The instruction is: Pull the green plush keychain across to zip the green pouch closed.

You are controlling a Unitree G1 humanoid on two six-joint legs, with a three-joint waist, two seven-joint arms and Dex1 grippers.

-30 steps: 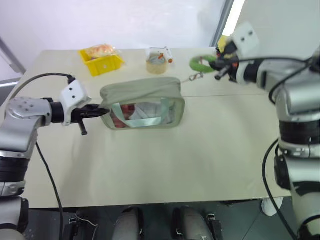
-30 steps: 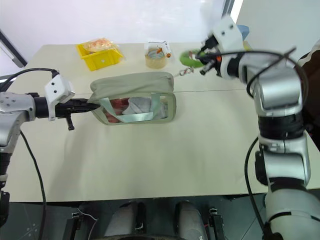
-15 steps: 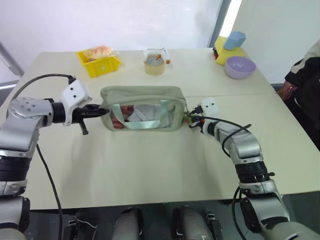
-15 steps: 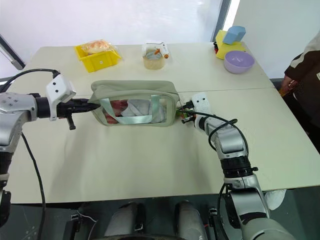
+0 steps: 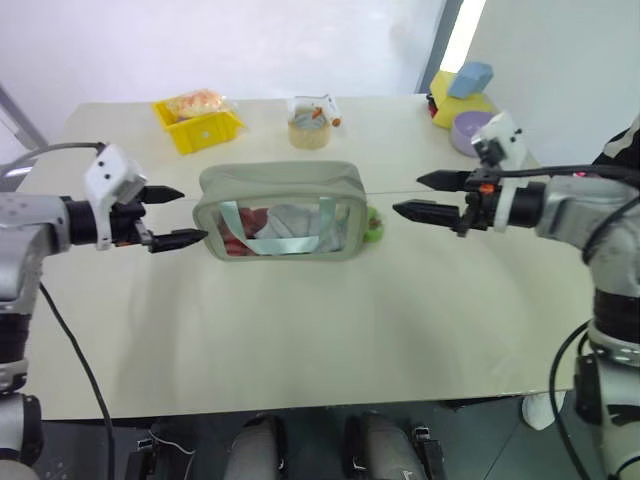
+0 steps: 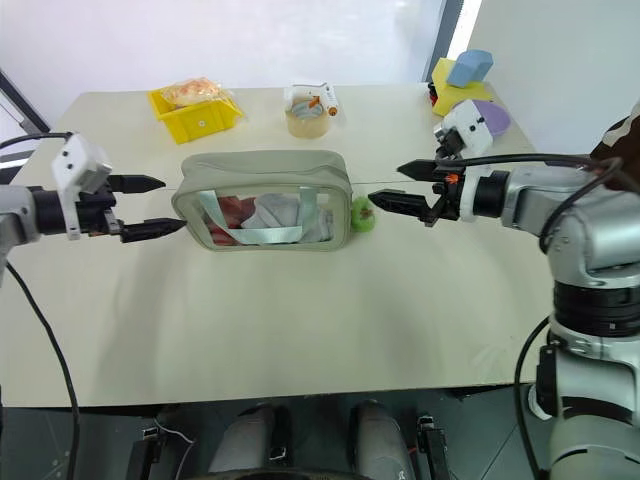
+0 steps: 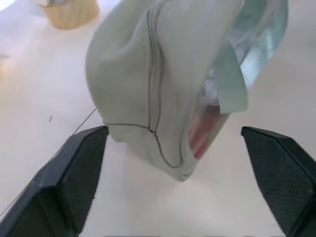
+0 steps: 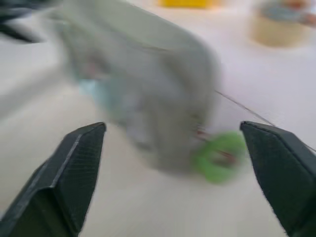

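The green pouch (image 5: 280, 212) lies on the table, its clear window facing me. In the left wrist view the pouch (image 7: 163, 84) shows a closed zip seam on its near end. The green plush keychain (image 6: 362, 213) rests on the table against the pouch's right end. My left gripper (image 5: 180, 215) hovers open just off the pouch's left end, touching nothing. My right gripper (image 5: 408, 195) is open too, a short gap to the right of the keychain (image 8: 219, 155), which lies between its spread fingers in the right wrist view.
At the back of the table stand a yellow bin (image 5: 203, 122) with a snack bag and a tape roll (image 5: 312, 125). A purple bowl (image 5: 467, 130) and a yellow block (image 5: 462, 85) sit back right. A person's sleeve (image 6: 625, 130) shows at the right edge.
Both grippers have opened. The left let go of the pouch's left end and drew back to the left. The right released the keychain and pulled away to the right.
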